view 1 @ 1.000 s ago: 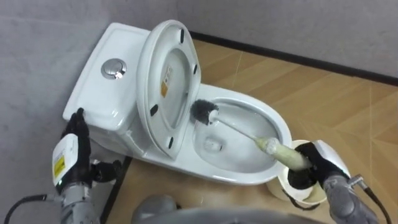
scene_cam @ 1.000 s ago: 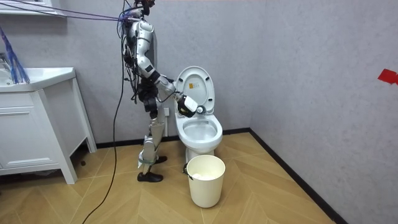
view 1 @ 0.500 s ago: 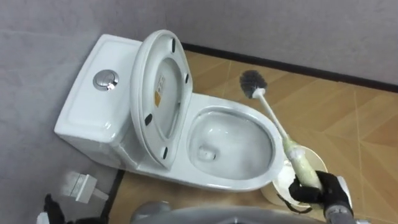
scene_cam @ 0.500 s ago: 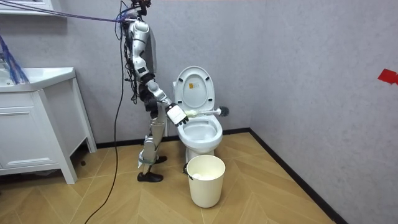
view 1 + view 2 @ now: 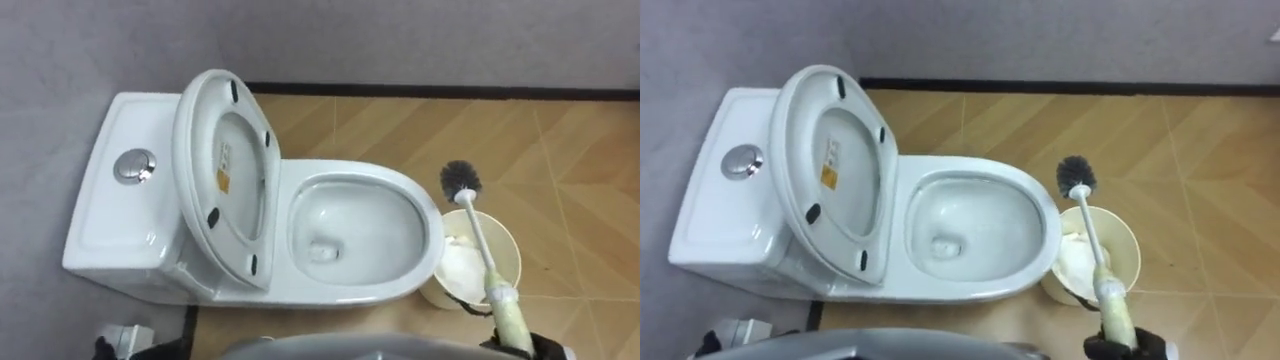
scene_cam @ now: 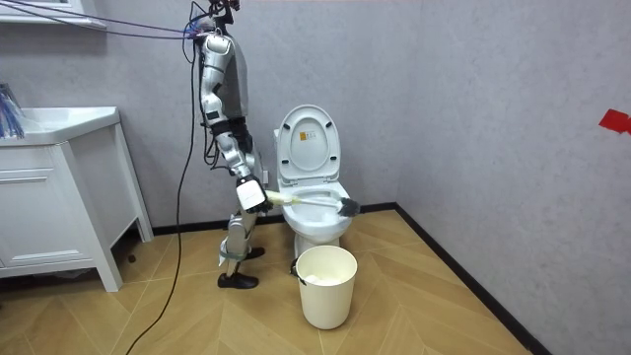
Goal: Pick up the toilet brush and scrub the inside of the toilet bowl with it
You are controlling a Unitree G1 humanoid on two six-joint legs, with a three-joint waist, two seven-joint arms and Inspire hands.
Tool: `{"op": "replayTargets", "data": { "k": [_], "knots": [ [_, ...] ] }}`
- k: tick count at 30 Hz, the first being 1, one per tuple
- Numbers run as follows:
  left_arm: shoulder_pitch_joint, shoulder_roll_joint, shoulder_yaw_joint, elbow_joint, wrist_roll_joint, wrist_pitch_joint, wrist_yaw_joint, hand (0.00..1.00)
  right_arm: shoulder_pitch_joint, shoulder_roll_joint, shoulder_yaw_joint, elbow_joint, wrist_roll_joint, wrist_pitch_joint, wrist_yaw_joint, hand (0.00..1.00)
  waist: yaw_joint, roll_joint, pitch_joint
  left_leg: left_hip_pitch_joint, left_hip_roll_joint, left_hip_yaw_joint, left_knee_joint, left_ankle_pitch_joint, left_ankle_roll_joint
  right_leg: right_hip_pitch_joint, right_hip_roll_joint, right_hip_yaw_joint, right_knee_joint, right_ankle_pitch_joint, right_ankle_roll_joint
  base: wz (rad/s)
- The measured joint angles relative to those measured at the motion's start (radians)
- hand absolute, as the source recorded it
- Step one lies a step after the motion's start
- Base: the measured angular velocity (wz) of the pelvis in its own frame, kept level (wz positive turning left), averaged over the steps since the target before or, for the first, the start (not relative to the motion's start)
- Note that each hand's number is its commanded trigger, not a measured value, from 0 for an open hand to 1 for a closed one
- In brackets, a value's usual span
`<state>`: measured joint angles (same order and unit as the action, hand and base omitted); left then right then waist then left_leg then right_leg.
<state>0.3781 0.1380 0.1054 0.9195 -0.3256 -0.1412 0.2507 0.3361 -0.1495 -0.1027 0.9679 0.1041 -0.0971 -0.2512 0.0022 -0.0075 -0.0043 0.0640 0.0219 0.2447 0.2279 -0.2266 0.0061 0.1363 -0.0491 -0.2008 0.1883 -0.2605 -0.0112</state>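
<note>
Right eye view: your right robot hand clasps the toilet brush by its thick handle beside the toilet bowl; light, stiff, probably slick: grip there firmly.

The toilet at centre is glossy white ceramic, its flush button polished metal. The floor at upper right looks like smooth wood, the wall above matt. The brush has dark bristles.
</note>
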Motion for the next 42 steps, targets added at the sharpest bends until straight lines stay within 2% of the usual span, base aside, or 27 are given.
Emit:
{"op": "replayTargets", "data": {
  "k": [3, 4, 5, 6, 7, 11, 14, 17, 19, 27, 34, 40, 42],
  "knots": [
    [-0.022, -0.001, 0.001, 0.005, 0.093, 0.02, -0.027, 0.0, 0.008, 0.001, 0.0, 0.0, -0.037, 0.003, 0.001, 1.0, -0.018, 0.0, 0.0, 0.003, -0.002, 0.003, -0.002, 0.0, 0.0, -0.001, 0.0, 0.006, 0.0, 0.0, 0.0, -0.07],
    [-0.032, 0.0, -0.001, 0.01, 0.146, 0.025, -0.029, 0.0, 0.007, 0.001, 0.0, 0.0, -0.045, 0.003, 0.0, 1.0, -0.024, 0.002, 0.0022, 0.005, -0.003, 0.005, -0.005, 0.0, 0.0, -0.001, 0.0, 0.007, 0.0, 0.0, 0.0, -0.05],
    [-0.05, 0.0, -0.008, 0.022, 0.187, 0.029, -0.03, 0.0, 0.005, 0.001, 0.001, 0.0, -0.041, 0.003, -0.003, 0.61, -0.028, 0.002, 0.0025, 0.008, -0.003, 0.007, -0.008, 0.0, 0.0, -0.001, 0.0, 0.009, 0.0, 0.0, 0.0, -0.06],
    [-0.059, 0.0, -0.014, 0.026, 0.204, 0.032, -0.03, 0.0, 0.003, 0.001, 0.002, 0.002, -0.038, 0.004, -0.005, 0.08, -0.029, 0.002, 0.0025, 0.009, -0.003, 0.008, -0.008, 0.0, 0.0, -0.001, -0.001, 0.012, 0.001, 0.0, 0.0, -0.09],
    [-0.067, 0.0, -0.027, 0.031, 0.234, 0.036, -0.03, 0.0, 0.001, 0.001, 0.002, 0.012, -0.037, 0.007, -0.008, 0.0, -0.033, 0.004, 0.0038, 0.011, -0.003, 0.015, -0.009, 0.0, 0.0, -0.001, -0.001, 0.016, 0.001, 0.0, 0.0, -0.13],
    [-0.077, -0.004, -0.031, 0.042, 0.302, 0.069, -0.042, 0.0, -0.009, 0.001, 0.002, 0.045, -0.034, 0.014, -0.009, 0.0, -0.046, 0.003, 0.0043, 0.02, -0.002, 0.03, -0.017, 0.0, 0.0, -0.002, 0.001, 0.036, 0.0, 0.0, 0.001, -0.11],
    [-0.076, -0.004, -0.031, 0.046, 0.327, 0.09, -0.047, 0.0, -0.011, 0.005, 0.0, 0.083, -0.036, 0.036, -0.024, 0.0, -0.054, 0.001, 0.0043, 0.02, -0.002, 0.031, -0.017, 0.0, 0.0, -0.003, 0.001, 0.04, 0.0, 0.0, 0.001, -0.01],
    [-0.078, -0.005, -0.03, 0.048, 0.361, 0.094, -0.048, 0.0, -0.022, 0.007, -0.001, 0.124, -0.044, 0.067, -0.035, 0.0, -0.054, -0.002, 0.0028, 0.029, -0.003, 0.043, -0.024, 0.0, 0.0, -0.004, 0.003, 0.055, 0.002, 0.0, 0.001, -0.12],
    [-0.077, -0.006, -0.03, 0.061, 0.367, 0.099, -0.05, 0.0, -0.02, 0.007, 0.0, 0.125, -0.042, 0.075, -0.037, 0.0, -0.056, -0.002, 0.0038, 0.031, -0.003, 0.047, -0.025, 0.0, 0.0, -0.004, 0.003, 0.06, 0.002, 0.0, 0.001, -0.11],
    [-0.081, -0.005, -0.027, 0.085, 0.386, 0.126, -0.067, 0.0, -0.045, 0.011, 0.0, 0.165, -0.029, 0.081, -0.025, 0.0, -0.054, -0.015, 0.0081, 0.045, -0.004, 0.047, -0.03, 0.0, 0.0, 0.008, 0.003, 0.061, -0.003, 0.0, 0.002, 0.0],
    [-0.081, -0.005, -0.024, 0.104, 0.407, 0.144, -0.069, 0.0, -0.049, 0.022, -0.001, 0.167, -0.026, 0.11, 0.012, 0.0, -0.054, -0.015, 0.0078, 0.046, -0.005, 0.043, -0.03, 0.0, 0.0, 0.008, 0.004, 0.061, -0.004, 0.001, 0.002, 0.0],
    [-0.085, -0.005, -0.023, 0.122, 0.41, 0.163, -0.069, 0.0, -0.052, 0.023, -0.001, 0.168, -0.031, 0.113, 0.016, 0.0, -0.054, -0.015, 0.0075, 0.048, -0.005, 0.042, -0.03, 0.0, 0.0, 0.01, 0.003, 0.061, -0.002, 0.001, 0.003, 0.0],
    [-0.084, -0.005, -0.023, 0.122, 0.444, 0.167, -0.069, 0.0, -0.056, 0.023, -0.002, 0.175, -0.035, 0.115, 0.022, 0.0, -0.053, -0.015, 0.0075, 0.05, -0.005, 0.042, -0.03, 0.0, 0.0, 0.011, 0.003, 0.061, -0.001, 0.001, 0.003, 0.0]
  ]
}}
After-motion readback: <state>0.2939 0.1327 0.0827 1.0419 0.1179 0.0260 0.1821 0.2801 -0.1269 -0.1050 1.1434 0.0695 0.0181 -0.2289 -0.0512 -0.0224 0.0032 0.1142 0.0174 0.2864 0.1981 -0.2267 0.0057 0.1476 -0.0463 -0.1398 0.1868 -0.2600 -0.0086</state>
